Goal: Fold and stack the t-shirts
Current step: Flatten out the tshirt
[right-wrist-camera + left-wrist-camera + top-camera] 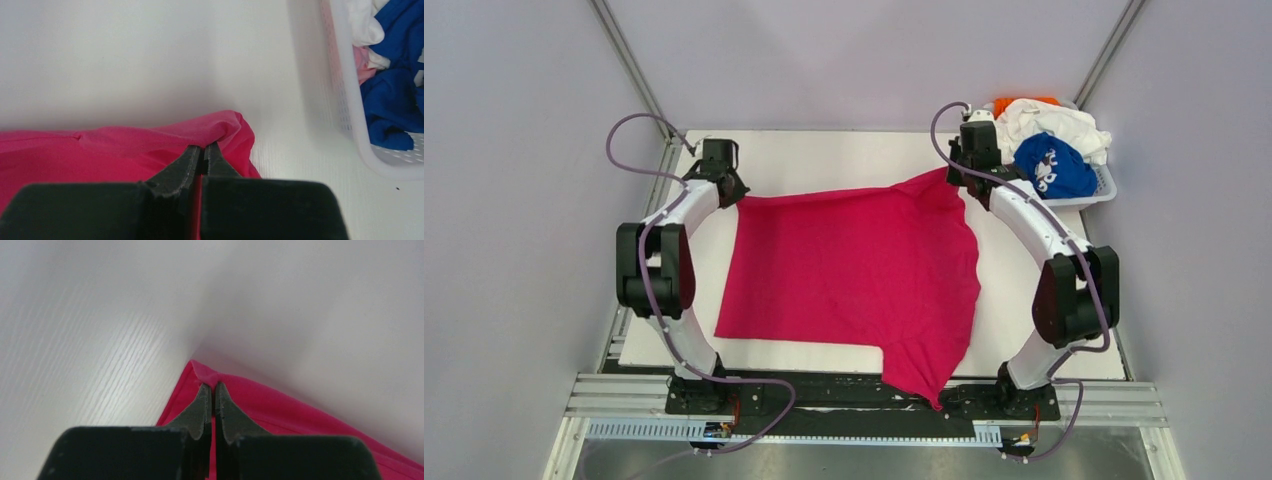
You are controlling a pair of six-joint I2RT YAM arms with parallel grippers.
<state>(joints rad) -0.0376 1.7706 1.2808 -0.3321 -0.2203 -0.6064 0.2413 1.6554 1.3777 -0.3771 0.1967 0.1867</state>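
Observation:
A magenta-pink t-shirt lies spread across the table, one corner hanging over the near edge. My left gripper is shut on its far left corner; in the left wrist view the pink t-shirt is pinched at the tips of my left gripper. My right gripper is shut on the far right corner, lifted a little; the pink t-shirt bunches at my right gripper. More t-shirts sit in the basket: a royal blue one, a white one and an orange one.
A white slotted plastic basket stands at the far right corner of the white table, close beside my right wrist; the basket wall shows in the right wrist view. Grey enclosure walls surround the table.

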